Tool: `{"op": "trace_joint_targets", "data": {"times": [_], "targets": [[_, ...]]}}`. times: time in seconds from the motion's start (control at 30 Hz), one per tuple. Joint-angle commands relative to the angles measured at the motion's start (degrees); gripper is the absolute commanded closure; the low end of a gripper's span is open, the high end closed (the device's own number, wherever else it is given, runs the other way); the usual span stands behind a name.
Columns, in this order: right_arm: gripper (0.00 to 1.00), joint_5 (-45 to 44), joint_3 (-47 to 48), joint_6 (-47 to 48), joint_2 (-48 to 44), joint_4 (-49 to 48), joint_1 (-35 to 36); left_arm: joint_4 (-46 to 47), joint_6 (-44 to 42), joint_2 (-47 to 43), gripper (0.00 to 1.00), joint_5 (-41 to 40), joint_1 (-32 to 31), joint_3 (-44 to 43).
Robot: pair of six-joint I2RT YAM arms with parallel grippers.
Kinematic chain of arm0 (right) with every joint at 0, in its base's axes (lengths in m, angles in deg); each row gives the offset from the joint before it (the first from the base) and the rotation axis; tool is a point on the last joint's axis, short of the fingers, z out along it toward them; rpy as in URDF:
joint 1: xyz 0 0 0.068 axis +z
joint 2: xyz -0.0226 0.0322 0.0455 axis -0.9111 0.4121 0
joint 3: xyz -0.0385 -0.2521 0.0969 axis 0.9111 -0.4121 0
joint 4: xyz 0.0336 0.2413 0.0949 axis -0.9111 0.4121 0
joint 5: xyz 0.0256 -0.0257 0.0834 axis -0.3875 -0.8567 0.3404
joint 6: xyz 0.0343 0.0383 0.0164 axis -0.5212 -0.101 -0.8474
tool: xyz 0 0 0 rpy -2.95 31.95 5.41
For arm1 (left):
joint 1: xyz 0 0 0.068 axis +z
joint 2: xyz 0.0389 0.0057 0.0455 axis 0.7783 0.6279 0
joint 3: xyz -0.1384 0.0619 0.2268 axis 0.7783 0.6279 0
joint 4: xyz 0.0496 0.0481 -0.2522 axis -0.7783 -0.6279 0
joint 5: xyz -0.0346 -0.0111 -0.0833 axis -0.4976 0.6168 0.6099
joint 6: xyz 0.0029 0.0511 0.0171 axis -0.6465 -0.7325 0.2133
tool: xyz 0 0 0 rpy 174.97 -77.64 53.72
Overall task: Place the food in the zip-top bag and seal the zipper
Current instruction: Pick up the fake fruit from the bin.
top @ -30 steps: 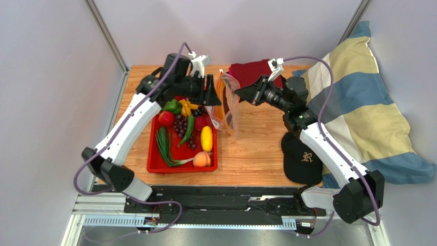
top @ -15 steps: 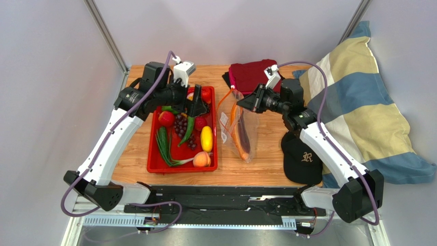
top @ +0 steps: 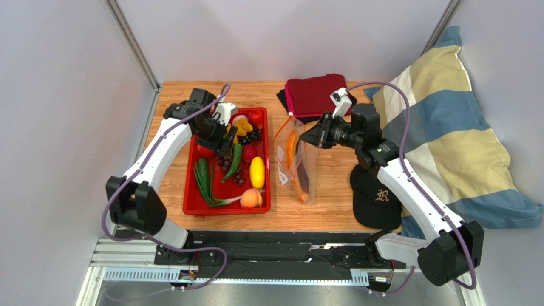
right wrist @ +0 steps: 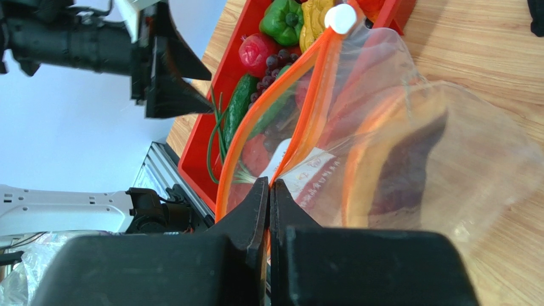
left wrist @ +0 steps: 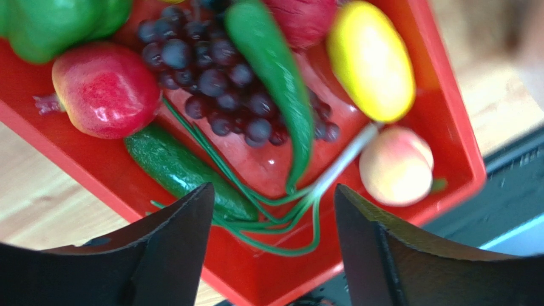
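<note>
The clear zip-top bag (top: 295, 164) stands open on the table, right of the red tray (top: 191, 205). An orange piece and a dark purple piece lie inside it. My right gripper (right wrist: 269, 185) is shut on the bag's orange zipper (right wrist: 306, 83) strip, well away from the white slider (right wrist: 340, 18), and also shows in the top view (top: 317, 136). My left gripper (left wrist: 273, 191) is open and empty, low over the tray's food: red apple (left wrist: 105, 89), grapes (left wrist: 217, 76), green chili (left wrist: 274, 70), lemon (left wrist: 370, 60), peach (left wrist: 396, 166), cucumber (left wrist: 179, 169).
Folded dark red cloths (top: 314, 92) lie at the table's back. A black cap (top: 377, 194) sits right of the bag, under my right arm. A striped pillow (top: 447, 134) fills the right side. A green pepper (left wrist: 45, 25) and spring onion (left wrist: 281, 217) also lie in the tray.
My left gripper left the bag's mouth and swung left and down over the tray. The bag, still held by my right gripper, came down toward the near side.
</note>
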Motion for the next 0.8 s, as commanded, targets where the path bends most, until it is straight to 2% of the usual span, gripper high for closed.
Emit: {"op": "trace_joint_targets", "data": {"times": [0.0, 0.1, 0.17, 0.33, 0.53, 0.6, 0.77], "targets": [[1.00, -0.6, 1.0, 1.0, 0.3, -1.2, -0.3, 4.1, 15.1, 5.2, 0.25, -6.9, 2.3, -2.3], [1.00, -0.7, 1.3, 0.8, 0.6, -1.1, -0.5, 4.4, 25.4, 9.9, 0.25, -11.4, 3.5, -3.2], [1.00, -0.6, 1.5, 0.3, 1.1, -1.0, -0.7, 5.2, 29.2, 12.6, 0.25, -12.8, 3.5, -3.5], [1.00, -0.8, 2.0, -0.5, 2.2, -1.0, -1.0, 8.8, 32.3, 16.0, 0.25, -8.7, 3.6, -2.5], [1.00, -0.7, 1.7, -0.7, 2.5, -1.3, -1.4, 12.7, 35.7, 20.0, 0.18, -4.0, 3.6, 1.4], [1.00, -0.6, 1.5, -0.8, 2.6, -1.2, -1.5, 14.2, 36.2, 20.5, 0.15, -3.6, 3.6, 3.1], [1.00, -0.4, 1.4, -1.4, 3.0, -1.3, -1.9, 15.1, 36.6, 22.1, 0.16, -6.1, 3.6, 5.0]]}}
